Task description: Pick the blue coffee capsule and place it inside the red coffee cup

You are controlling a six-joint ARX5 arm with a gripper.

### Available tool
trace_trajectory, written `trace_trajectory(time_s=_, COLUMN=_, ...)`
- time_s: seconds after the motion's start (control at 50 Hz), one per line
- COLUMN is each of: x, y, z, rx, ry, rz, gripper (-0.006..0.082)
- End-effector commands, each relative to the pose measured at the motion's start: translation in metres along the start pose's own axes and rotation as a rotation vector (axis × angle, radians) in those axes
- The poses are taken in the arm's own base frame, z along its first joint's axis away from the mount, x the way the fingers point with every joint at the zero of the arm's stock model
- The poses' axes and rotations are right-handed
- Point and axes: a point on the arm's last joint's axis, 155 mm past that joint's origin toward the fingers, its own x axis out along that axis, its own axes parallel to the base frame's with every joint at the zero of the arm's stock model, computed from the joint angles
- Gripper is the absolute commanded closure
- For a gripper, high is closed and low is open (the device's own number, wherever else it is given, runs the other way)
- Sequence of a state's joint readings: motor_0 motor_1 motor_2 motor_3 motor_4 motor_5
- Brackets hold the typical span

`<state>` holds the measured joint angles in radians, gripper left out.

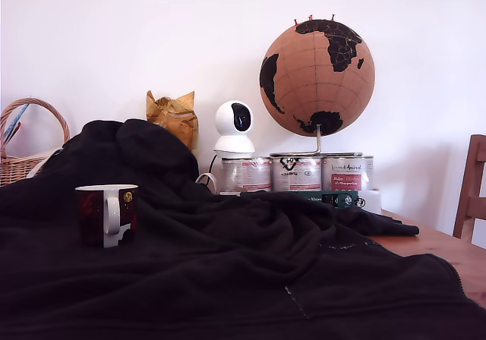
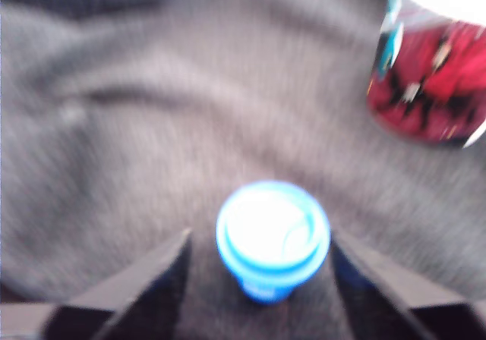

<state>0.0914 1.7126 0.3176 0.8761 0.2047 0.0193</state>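
One small blue plastic coffee capsule seen standing on dark fleece blanket, flanked by black gripper fingers, jaws spread wide, nothing grasped, dark red patterned ceramic mug with white handle set nearby on the blanket.

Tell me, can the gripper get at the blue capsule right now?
Probably yes. In the wrist view the blue capsule sits on the dark blanket between the open gripper fingers, nothing blocking it; the red cup stands apart.
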Motion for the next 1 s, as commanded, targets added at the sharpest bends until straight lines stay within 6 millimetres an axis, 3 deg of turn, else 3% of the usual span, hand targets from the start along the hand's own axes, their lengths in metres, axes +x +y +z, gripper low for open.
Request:
trace_trajectory(time_s=0.0, x=0.003, y=-0.001, z=0.000, rx=0.010, ry=-0.001, rz=-0.004, gripper=0.0422)
trace_trajectory(time_s=0.1, x=0.004, y=-0.001, z=0.003, rx=0.012, ry=-0.011, rz=-0.004, gripper=0.0644)
trace_trajectory(time_s=0.16, x=0.003, y=-0.001, z=0.006, rx=0.013, ry=-0.020, rz=-0.004, gripper=0.0689)
trace_trajectory(time_s=0.34, x=0.004, y=-0.002, z=0.018, rx=0.021, ry=-0.062, rz=-0.010, gripper=0.0689)
trace_trajectory(time_s=0.54, x=0.005, y=-0.021, z=0.070, rx=-0.023, ry=-0.227, rz=-0.102, gripper=0.0689)
trace_trajectory(time_s=0.78, x=0.020, y=-0.069, z=0.118, rx=-0.026, ry=-0.280, rz=-0.228, gripper=0.0689)
trace_trajectory(time_s=0.98, x=0.031, y=-0.112, z=0.132, rx=0.020, ry=-0.240, rz=-0.300, gripper=0.0689)
